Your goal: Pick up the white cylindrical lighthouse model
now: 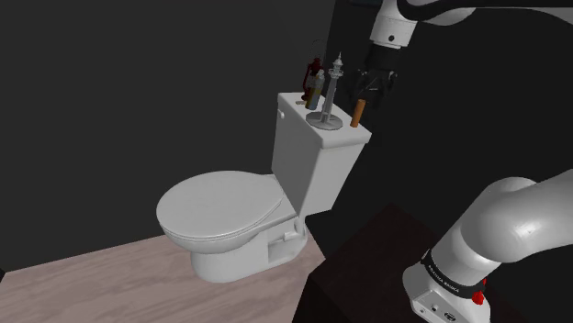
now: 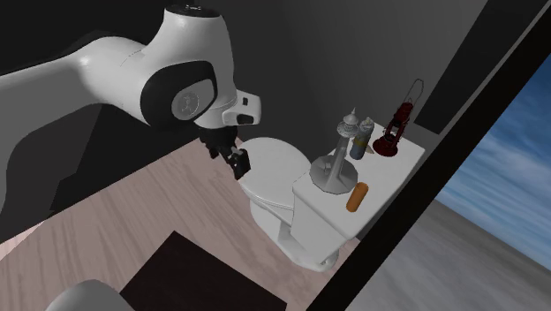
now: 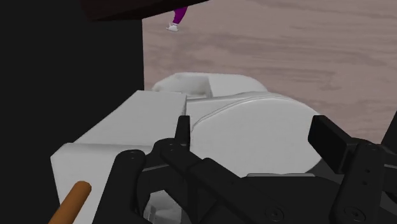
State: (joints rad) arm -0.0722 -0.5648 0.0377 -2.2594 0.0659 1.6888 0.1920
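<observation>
Grey lighthouse model (image 1: pixel 335 87) stands upright on the toilet tank lid (image 1: pixel 354 134), red lantern (image 1: pixel 310 73) behind it; gripper (image 1: pixel 372 90) appears right of it, over a brown cylinder (image 1: pixel 359 113)

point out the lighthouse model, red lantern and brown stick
lighthouse model (image 2: pixel 342 150), second exterior view, mid shaft
red lantern (image 2: pixel 394 134), second exterior view, its body
brown stick (image 2: pixel 357 197), second exterior view, its middle

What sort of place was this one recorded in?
Most likely a bathroom: a white toilet with its tank against a dark wall, on a wood-plank floor. The tank top carries a grey lighthouse model, a bottle and a red lantern.
</observation>
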